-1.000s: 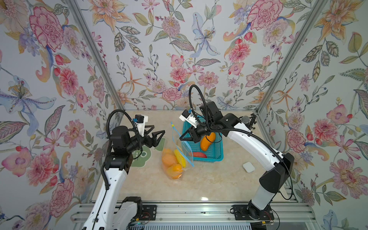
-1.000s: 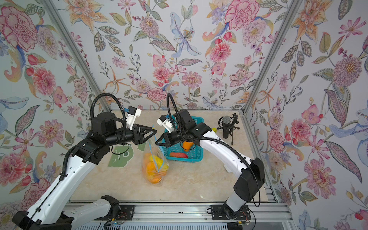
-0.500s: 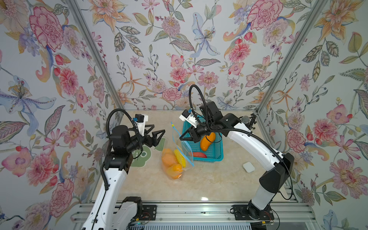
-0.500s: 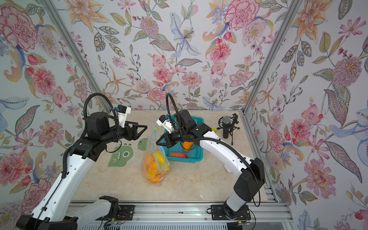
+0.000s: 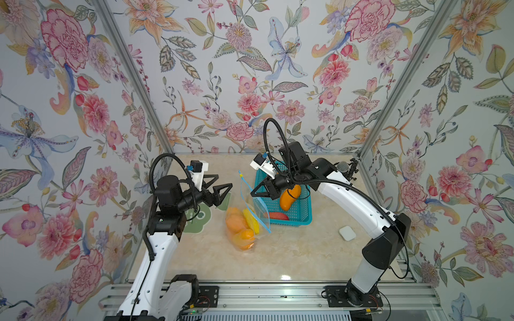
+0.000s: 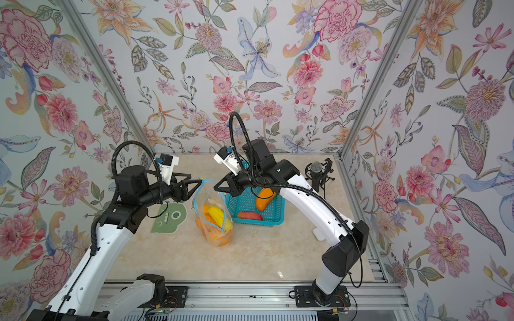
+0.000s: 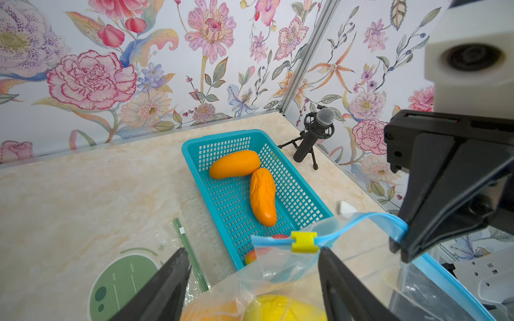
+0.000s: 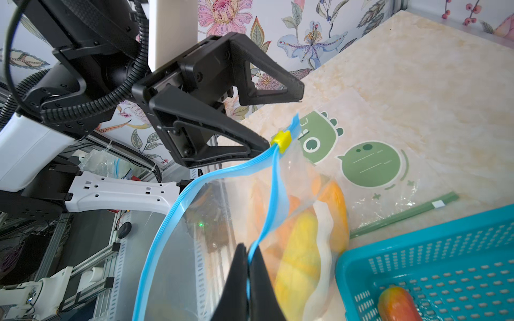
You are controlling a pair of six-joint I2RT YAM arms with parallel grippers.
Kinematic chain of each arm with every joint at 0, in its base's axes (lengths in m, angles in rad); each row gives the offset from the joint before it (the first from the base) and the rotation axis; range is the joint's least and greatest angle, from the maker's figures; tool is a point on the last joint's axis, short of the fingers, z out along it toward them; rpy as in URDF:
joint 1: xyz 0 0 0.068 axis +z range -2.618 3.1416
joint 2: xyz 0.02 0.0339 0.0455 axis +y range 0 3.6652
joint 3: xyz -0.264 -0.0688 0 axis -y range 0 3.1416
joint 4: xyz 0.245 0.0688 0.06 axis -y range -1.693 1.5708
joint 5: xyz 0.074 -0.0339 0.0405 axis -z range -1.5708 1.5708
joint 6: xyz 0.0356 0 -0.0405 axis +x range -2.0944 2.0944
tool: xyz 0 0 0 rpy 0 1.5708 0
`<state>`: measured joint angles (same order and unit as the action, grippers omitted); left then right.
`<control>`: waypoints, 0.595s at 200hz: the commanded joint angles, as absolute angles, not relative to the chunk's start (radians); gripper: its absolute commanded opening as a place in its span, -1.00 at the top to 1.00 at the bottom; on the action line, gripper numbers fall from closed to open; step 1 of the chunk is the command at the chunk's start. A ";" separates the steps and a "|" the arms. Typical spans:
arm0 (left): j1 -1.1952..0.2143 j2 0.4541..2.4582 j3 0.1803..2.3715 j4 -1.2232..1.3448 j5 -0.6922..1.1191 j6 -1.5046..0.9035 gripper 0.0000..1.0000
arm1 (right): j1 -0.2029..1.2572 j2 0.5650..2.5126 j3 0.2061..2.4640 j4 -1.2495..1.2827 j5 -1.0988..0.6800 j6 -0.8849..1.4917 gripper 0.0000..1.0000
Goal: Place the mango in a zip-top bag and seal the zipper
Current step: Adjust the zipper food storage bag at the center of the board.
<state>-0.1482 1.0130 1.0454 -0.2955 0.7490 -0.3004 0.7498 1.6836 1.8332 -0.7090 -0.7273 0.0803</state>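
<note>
Left claw stands spread, yellow zipper slider beside one fingertip.

**Odds and ends on the marble top**

A teal mesh basket sits toward the back of the marble table. In the back corner near it, a small microphone stands on a tripod. A white rounded case lies near the basket. A flat, green-printed clear pouch lies close to the basket's left side.

Floral wallpaper walls enclose a beige marble tabletop.
</note>
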 commanded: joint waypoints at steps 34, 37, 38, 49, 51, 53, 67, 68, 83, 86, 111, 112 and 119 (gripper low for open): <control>-0.088 0.928 0.969 -0.145 0.789 -0.334 -0.70 | 0.730 1.747 1.851 -0.795 -0.768 0.012 1.00; -0.086 0.927 0.970 -0.145 0.791 -0.333 -0.69 | 0.730 1.747 1.849 -0.796 -0.769 0.012 1.00; -0.085 0.926 0.971 -0.144 0.792 -0.332 -0.69 | 0.730 1.747 1.850 -0.795 -0.769 0.011 1.00; -0.080 0.926 0.970 -0.151 0.788 -0.319 -0.68 | 0.729 1.750 1.845 -0.801 -0.773 0.001 1.00; -0.079 0.927 0.969 -0.153 0.785 -0.317 -0.68 | 0.729 1.750 1.845 -0.804 -0.775 0.000 1.00; -0.078 0.927 0.967 -0.155 0.782 -0.314 -0.68 | 0.729 1.751 1.845 -0.804 -0.778 -0.002 1.00; -0.062 0.934 0.943 -0.148 0.777 -0.305 -0.68 | 0.729 1.753 1.843 -0.809 -0.787 -0.017 1.00; -0.061 0.934 0.940 -0.145 0.778 -0.305 -0.68 | 0.730 1.753 1.843 -0.809 -0.787 -0.018 1.00; -0.031 0.935 0.896 -0.074 0.844 -0.331 -0.67 | 0.730 1.753 1.843 -0.808 -0.795 -0.030 1.00; -0.025 0.933 0.887 -0.054 0.860 -0.337 -0.67 | 0.731 1.753 1.843 -0.809 -0.798 -0.033 1.00; -0.005 0.936 0.857 0.039 0.971 -0.339 -0.73 | 0.729 1.753 1.843 -0.809 -0.811 -0.044 1.00; -0.006 0.937 0.857 0.040 0.974 -0.337 -0.73 | 0.730 1.754 1.844 -0.809 -0.811 -0.045 1.00; -0.006 0.946 0.863 0.040 0.985 -0.328 -0.74 | 0.730 1.757 1.844 -0.812 -0.811 -0.047 1.00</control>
<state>-0.0166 0.9371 0.8635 -0.0711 0.8604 -0.3298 0.7296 1.7489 1.8343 -0.7910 -0.7757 -0.0013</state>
